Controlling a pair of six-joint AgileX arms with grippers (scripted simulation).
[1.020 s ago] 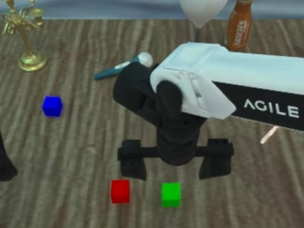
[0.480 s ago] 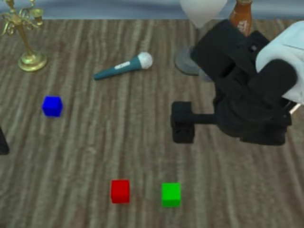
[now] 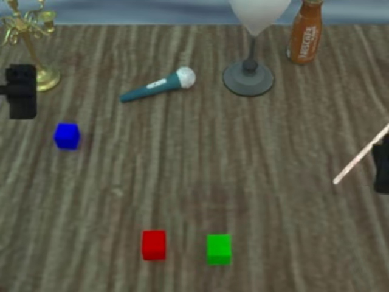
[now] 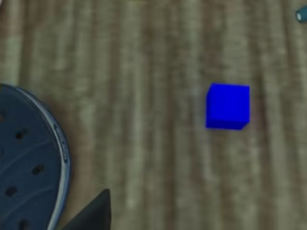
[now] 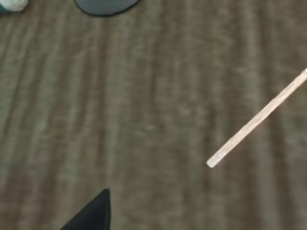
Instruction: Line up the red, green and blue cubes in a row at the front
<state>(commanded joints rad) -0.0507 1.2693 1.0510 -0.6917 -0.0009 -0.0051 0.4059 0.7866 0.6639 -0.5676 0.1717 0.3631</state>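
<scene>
The small bright red cube (image 3: 154, 244) and the small bright green cube (image 3: 219, 249) sit side by side, apart, at the lower middle of the top view on the brown wood-grain tabletop (image 3: 200, 176); the small deep blue cube (image 3: 67, 135) lies well apart at the centre left, and shows alone in the left wrist view (image 4: 228, 106); the left gripper (image 3: 20, 91) hangs at the upper left edge, just above and left of it, and whether its jaws are spread I cannot tell; the right gripper (image 3: 382, 164) is barely in frame at the right edge, jaws likewise untold; judging by this, the blue cube is the step in hand; the next move calls for descending over it, pinching it, and carrying it into line with the other two.
</scene>
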